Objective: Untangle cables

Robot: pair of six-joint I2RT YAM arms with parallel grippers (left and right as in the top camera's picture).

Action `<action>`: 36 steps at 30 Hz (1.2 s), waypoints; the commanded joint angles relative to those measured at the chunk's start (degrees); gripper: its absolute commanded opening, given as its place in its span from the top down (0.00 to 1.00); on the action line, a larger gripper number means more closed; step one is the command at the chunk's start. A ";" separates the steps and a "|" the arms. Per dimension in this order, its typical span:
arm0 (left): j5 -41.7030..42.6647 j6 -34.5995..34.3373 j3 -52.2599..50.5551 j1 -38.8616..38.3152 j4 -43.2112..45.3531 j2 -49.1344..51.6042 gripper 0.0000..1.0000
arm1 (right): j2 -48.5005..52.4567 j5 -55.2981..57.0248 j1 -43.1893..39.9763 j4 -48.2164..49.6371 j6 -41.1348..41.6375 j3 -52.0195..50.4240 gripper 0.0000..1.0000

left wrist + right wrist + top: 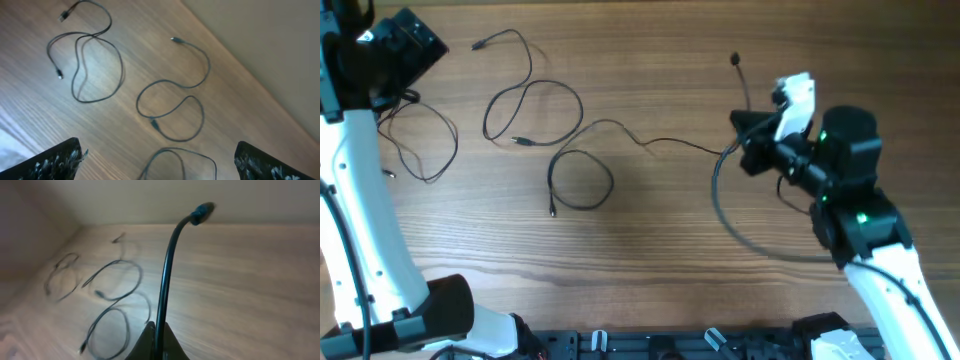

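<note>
A limp, light cable (pixel 167 265) was pinched in the right hand (pixel 156 339) — judged best gripped near its plug (pixel 202 209). The left hand (pixel 159 162) was spread wide.

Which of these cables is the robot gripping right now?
The cable pinched in the shut right gripper, its plug end sticking up out of it; the other cables lie loose on the table.

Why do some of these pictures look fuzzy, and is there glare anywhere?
Overhead: fairly sharp except the blurred, moving right arm, evenly lit, faint shadows. Left wrist: pale sheen on the table at lower left. Right wrist: the held cable is close, the loose cables behind look soft.
</note>
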 commanded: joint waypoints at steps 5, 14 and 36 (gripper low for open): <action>5.75 0.09 0.07 0.79 0.31 -0.55 0.00 | 0.81 25.29 18.05 -3.96 -7.48 1.29 0.96; 5.75 -0.11 0.07 0.81 0.20 -0.70 0.00 | 18.51 14.75 32.11 9.42 -5.53 1.62 0.95; 15.50 0.07 -0.24 1.42 -2.03 -0.74 0.00 | 40.00 14.45 38.23 18.97 9.60 10.19 0.00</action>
